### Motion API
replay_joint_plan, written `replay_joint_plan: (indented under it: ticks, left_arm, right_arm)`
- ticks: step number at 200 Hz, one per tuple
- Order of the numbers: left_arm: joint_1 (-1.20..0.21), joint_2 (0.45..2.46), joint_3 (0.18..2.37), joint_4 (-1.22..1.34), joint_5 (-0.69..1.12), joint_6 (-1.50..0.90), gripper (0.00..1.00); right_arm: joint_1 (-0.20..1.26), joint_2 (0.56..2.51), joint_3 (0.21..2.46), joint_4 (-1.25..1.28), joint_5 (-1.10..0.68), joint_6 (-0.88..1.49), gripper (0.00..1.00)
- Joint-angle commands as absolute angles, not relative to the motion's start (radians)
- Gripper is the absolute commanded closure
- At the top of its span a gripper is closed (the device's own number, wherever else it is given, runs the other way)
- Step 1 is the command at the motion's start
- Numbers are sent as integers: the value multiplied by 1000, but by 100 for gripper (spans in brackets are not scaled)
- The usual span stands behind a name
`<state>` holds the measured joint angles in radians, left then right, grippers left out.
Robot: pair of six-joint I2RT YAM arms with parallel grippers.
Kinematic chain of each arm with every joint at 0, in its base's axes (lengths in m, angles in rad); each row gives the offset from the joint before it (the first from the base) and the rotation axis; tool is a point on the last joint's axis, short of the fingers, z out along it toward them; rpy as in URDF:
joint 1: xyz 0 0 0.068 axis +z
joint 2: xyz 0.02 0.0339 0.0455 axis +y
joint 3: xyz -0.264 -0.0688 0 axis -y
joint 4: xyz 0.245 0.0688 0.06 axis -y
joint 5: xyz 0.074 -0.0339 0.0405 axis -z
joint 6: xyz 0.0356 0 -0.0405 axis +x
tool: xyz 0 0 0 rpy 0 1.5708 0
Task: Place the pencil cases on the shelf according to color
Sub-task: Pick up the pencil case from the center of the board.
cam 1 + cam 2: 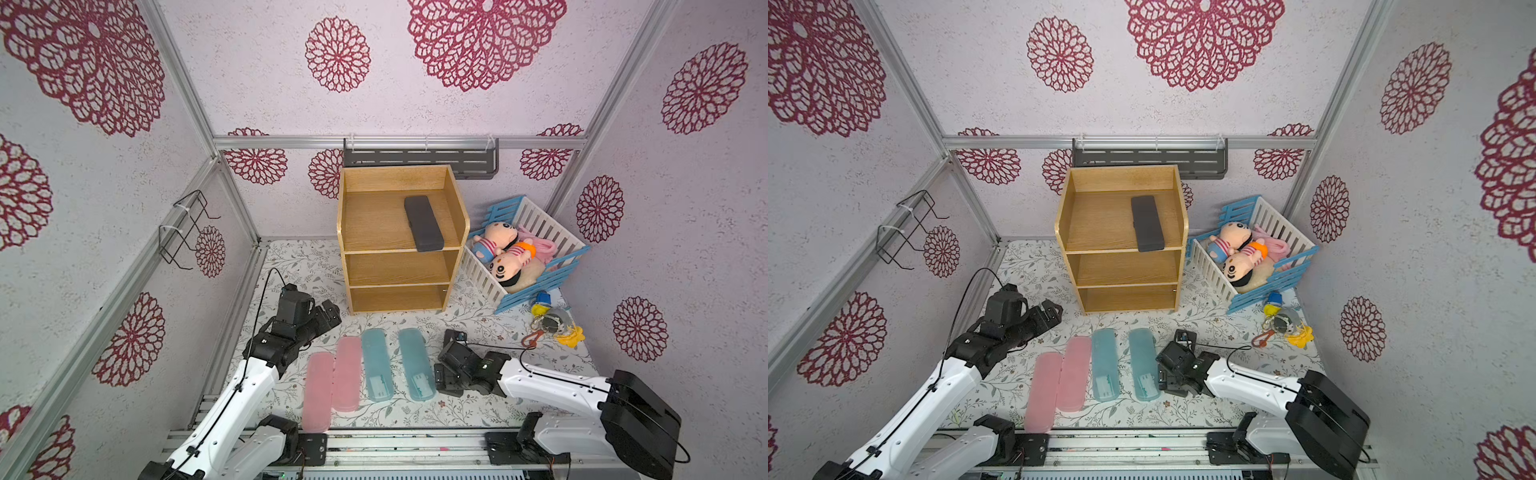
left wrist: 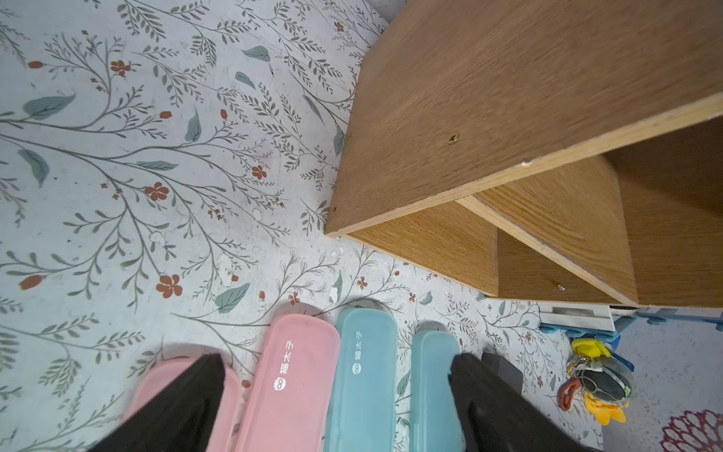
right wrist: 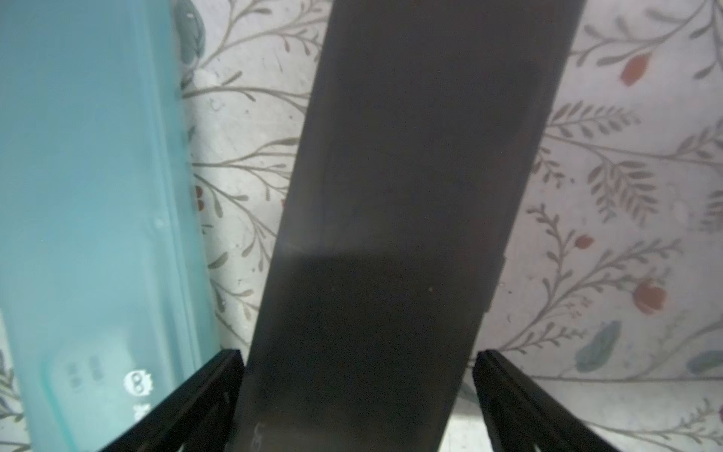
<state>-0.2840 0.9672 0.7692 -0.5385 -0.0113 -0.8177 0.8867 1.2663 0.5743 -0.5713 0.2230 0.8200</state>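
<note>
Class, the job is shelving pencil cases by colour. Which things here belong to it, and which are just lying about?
Belong: shelf; black case on its top tier; black case on the table; end pink case; second pink case; teal case beside it; teal case nearest the black one.
Lying about: slatted crate; plush dolls; grey rack; wire holder; keyring clutter.

Floral table (image 1: 395, 326) with wooden shelf (image 1: 397, 286), slatted crate (image 1: 478, 272), two pink cases (image 1: 348, 374), two teal cases (image 1: 376, 365), two black cases (image 3: 391, 235)
</note>
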Motion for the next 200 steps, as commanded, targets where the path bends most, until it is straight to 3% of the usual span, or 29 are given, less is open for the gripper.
replay_joint_plan:
  ticks: [1, 59, 152, 200]
  left_arm:
    - [-299, 968, 782, -520, -10, -825, 3]
    - [-302, 970, 776, -528, -24, -816, 3]
    - [-304, 995, 787, -521, -27, -801, 3]
    - [-305, 990, 785, -519, -41, -810, 3]
  right_arm:
    - [891, 1247, 578, -639, 290, 857, 1]
    - [885, 1174, 568, -618, 219, 861, 1]
    - [922, 1274, 536, -566, 202, 938, 1]
    - [939, 1257, 518, -552, 216, 956, 17]
